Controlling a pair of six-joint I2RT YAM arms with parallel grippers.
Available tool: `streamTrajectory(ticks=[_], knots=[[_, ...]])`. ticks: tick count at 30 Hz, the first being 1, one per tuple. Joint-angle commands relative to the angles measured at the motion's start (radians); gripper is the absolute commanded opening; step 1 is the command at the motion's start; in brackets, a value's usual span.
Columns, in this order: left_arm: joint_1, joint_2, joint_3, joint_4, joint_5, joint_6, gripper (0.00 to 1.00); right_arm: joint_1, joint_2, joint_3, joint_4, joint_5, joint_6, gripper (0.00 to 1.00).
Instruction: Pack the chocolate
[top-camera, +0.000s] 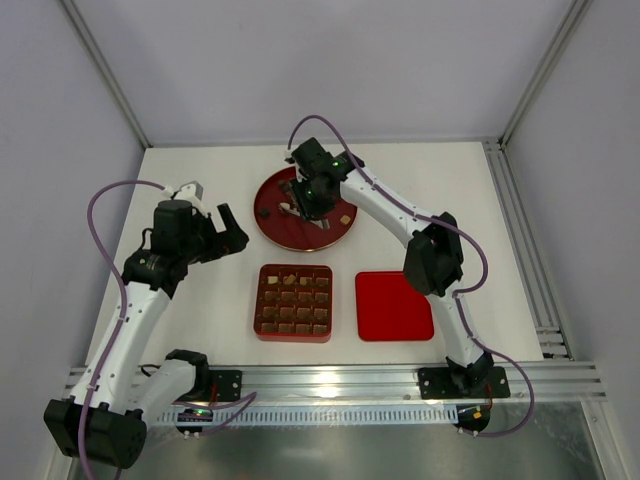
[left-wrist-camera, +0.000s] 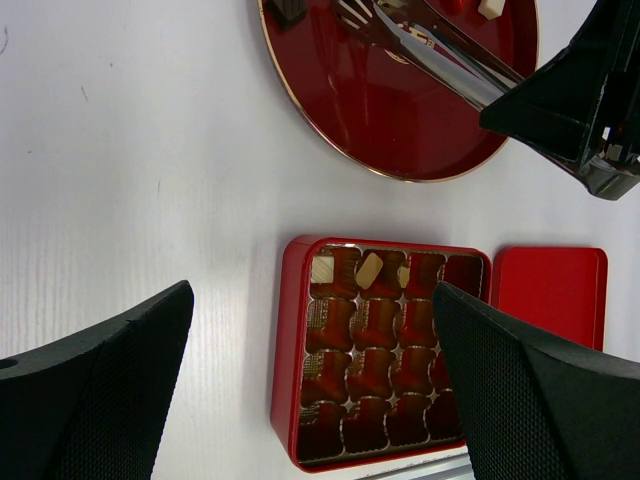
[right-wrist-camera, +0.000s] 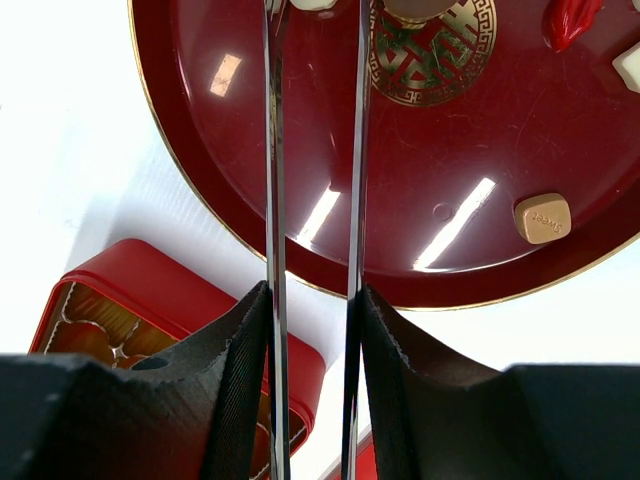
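Chocolate pieces lie on a round red plate (top-camera: 300, 238): a dark one (top-camera: 265, 212) at its left and a tan one (top-camera: 345, 220) at its right, the tan one also in the right wrist view (right-wrist-camera: 543, 217). My right gripper (top-camera: 312, 195) (right-wrist-camera: 312, 300) is shut on metal tongs (right-wrist-camera: 273, 150) (left-wrist-camera: 440, 55) that reach over the plate, their arms apart and tips cut off at the frame's top. The red grid box (top-camera: 258, 300) (left-wrist-camera: 290, 340) holds several brown pieces and three cream ones (left-wrist-camera: 322, 268). My left gripper (top-camera: 232, 230) (left-wrist-camera: 312, 290) is open and empty, left of the plate.
The flat red lid (top-camera: 393, 305) (left-wrist-camera: 555, 295) lies right of the box. A red wrapped piece (right-wrist-camera: 570, 20) and a white piece (right-wrist-camera: 630, 65) sit on the plate's far side. White walls enclose the table; a metal rail runs along its near edge.
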Motion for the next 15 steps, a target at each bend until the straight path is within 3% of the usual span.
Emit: streamTrajectory(ticks=[1,15], knots=[[0.000,-0.005,0.002,0.010,0.012,0.015,1.00,-0.001,-0.018,0.044,-0.001,0.016,0.000,0.41],[0.000,-0.002,0.001,0.010,0.014,0.015,1.00,0.001,-0.038,0.039,-0.001,0.019,0.000,0.33]])
